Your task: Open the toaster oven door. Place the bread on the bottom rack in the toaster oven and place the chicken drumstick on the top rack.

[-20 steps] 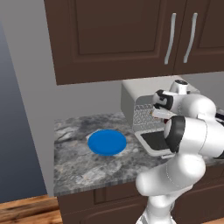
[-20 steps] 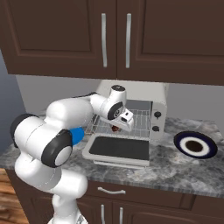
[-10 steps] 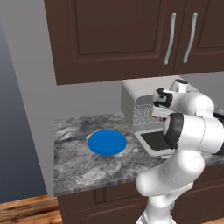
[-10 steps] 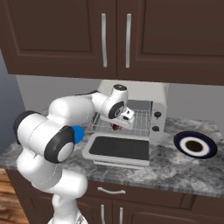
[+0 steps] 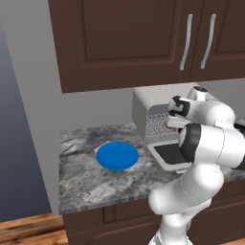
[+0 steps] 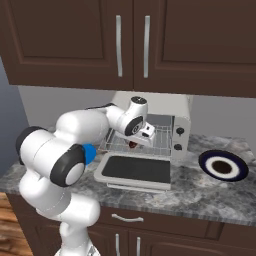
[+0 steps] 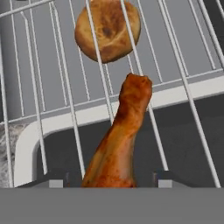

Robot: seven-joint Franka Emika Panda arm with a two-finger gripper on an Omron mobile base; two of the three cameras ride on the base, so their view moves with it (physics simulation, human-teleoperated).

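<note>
Drumstick (image 7: 117,144) on top rack (image 7: 183,83), bread (image 7: 107,29) beneath.
Drumstick glossy reddish-brown, thin end toward the round golden bread. Gripper (image 7: 107,178) fingers flank its thick end; whether they clamp it, cannot tell. Oven (image 6: 165,107) door (image 6: 135,170) lies open.

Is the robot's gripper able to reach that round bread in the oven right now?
Probably not directly: the bread lies beneath the top rack wires, and the chicken drumstick sits between the gripper fingers, on that rack.

- The gripper (image 7: 107,179) jaws have spread apart from the chicken drumstick (image 7: 118,144), which lies on the top rack (image 7: 70,87).
- The arm barely shifted.
</note>
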